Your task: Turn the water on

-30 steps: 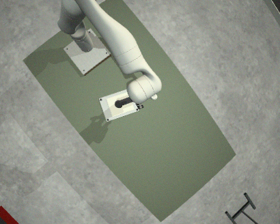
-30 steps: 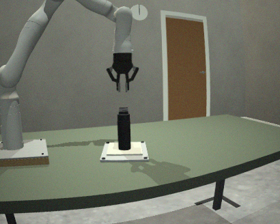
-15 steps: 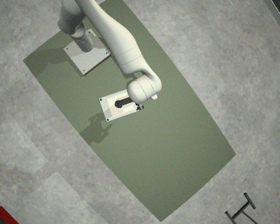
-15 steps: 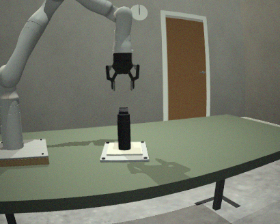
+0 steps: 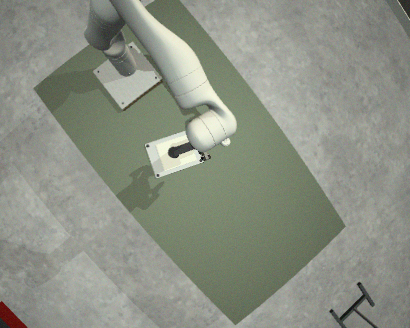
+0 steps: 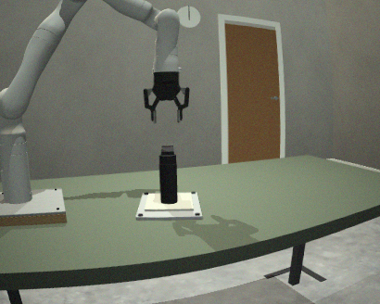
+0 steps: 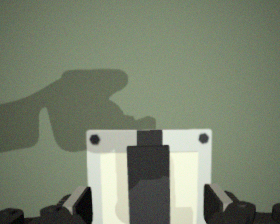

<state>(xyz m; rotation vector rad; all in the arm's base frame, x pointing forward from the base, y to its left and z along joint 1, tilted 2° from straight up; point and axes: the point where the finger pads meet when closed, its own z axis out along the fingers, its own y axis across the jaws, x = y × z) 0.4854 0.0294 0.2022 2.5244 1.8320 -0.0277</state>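
the gripper (image 6: 166,112) hangs in the air straight above the tap (image 6: 168,178), well apart from it, with its black fingers (image 6: 151,107) spread wide and nothing between them. it points straight down. in the wrist view the two finger pads stand at the left and right of the bottom edge, with the tap's dark body (image 7: 148,175) running up between them, far below.

the tap is a black upright cylinder with a short grey-topped lever (image 6: 167,150) at its top; from these views i cannot tell how far the lever is raised. it stands on a cream pad inside a white square mounting plate (image 6: 196,209) with a dark screw at each corner. the plate lies on the green tabletop (image 6: 275,195) near the middle of its width, closer to the end of the table where the arm is mounted than to the far end, and set in from both long edges.

the white arm (image 6: 31,56) rises from a pale base plate (image 6: 53,204) near the left corner of the table in the exterior view, arches over and comes down above the tap. the gripper's shadow (image 6: 220,229) falls on the tabletop just beside the mounting plate, toward the front curved edge.

behind the table an orange door (image 6: 252,88) in a white frame is set in the grey wall.
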